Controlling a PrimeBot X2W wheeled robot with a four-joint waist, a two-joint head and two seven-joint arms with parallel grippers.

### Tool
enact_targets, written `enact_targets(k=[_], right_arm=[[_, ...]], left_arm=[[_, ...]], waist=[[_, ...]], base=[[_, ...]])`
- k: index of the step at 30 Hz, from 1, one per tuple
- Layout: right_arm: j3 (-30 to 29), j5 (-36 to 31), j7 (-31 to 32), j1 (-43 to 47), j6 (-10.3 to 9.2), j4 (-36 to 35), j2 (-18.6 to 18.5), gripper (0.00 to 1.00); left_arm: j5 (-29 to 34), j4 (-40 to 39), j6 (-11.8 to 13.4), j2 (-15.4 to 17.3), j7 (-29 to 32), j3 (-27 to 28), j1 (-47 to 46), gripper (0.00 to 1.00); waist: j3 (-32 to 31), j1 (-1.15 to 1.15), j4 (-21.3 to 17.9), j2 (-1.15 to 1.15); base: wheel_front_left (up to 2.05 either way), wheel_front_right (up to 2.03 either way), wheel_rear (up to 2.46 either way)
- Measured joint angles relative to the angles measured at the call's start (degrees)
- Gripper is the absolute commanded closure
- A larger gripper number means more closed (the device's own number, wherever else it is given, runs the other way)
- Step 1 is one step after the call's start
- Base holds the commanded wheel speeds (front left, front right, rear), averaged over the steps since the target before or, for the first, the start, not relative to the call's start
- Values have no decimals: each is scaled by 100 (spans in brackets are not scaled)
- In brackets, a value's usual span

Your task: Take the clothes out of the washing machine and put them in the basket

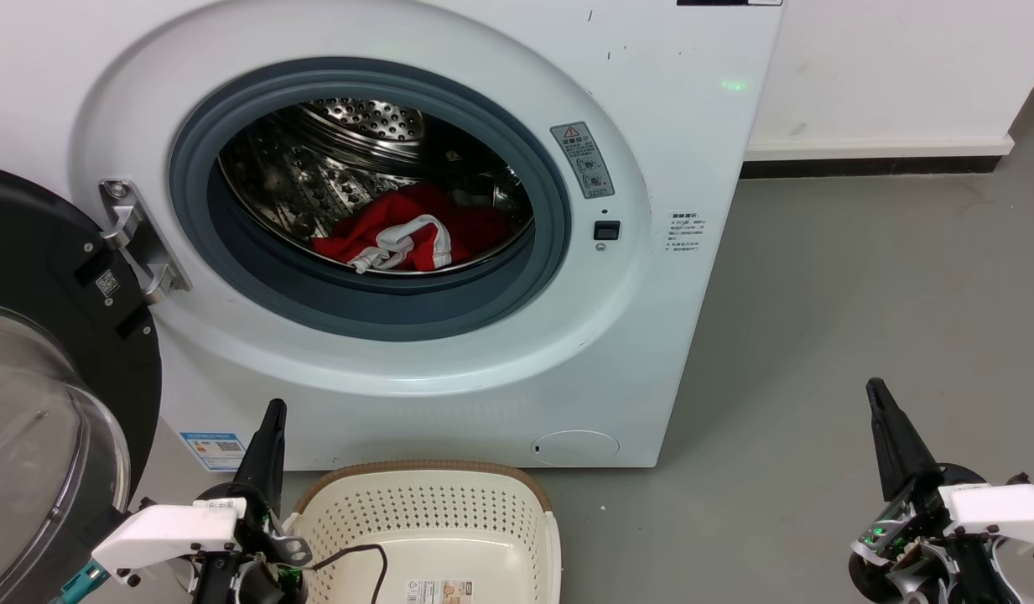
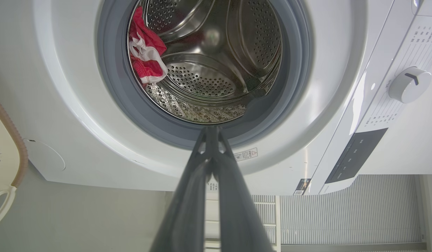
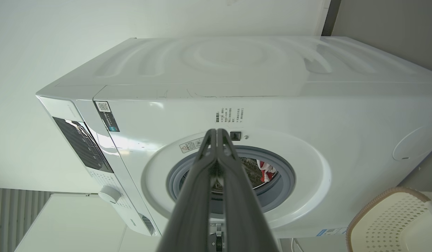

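Clothes [image 1: 399, 231]: crumpled red heap with white trim, lying on the drum floor inside the washer [image 1: 693, 252]. Door [image 1: 55, 277] is swung open to the left. Basket [image 1: 449, 503]: cream, perforated, brown rim, on the floor just in front of the washer. Left gripper [image 1: 274, 408] and right gripper [image 1: 876, 388]: fingers pressed together, holding nothing, both low and outside the drum.

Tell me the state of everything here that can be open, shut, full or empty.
Large white front-loading washing machine: standing open.
Black-rimmed domed glass door: swung open to the left.
Bright red fabric clothes with white trim: bunched in the steel drum.
Cream perforated plastic basket: on the floor, no clothes visible inside.
Left gripper: fingers shut, holding nothing.
Right gripper: fingers shut, holding nothing.
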Motion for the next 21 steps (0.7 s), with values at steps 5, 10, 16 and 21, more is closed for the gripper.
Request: enact_targets(k=[5, 10, 16, 21], right_arm=[[0, 0, 0, 0, 0, 0, 0, 100], [0, 0, 0, 0, 0, 0, 0, 100], [0, 0, 0, 0, 0, 0, 0, 100], [1, 0, 0, 0, 0, 0, 0, 100]], left_arm=[[0, 0, 0, 0, 0, 0, 0, 100], [0, 0, 0, 0, 0, 0, 0, 100], [0, 0, 0, 0, 0, 0, 0, 100], [0, 0, 0, 0, 0, 0, 0, 100]], waist=[[0, 0, 0, 0], [0, 0, 0, 0], [0, 0, 0, 0], [0, 0, 0, 0]], base=[[0, 0, 0], [0, 0, 0], [0, 0, 0], [0, 0, 0]])
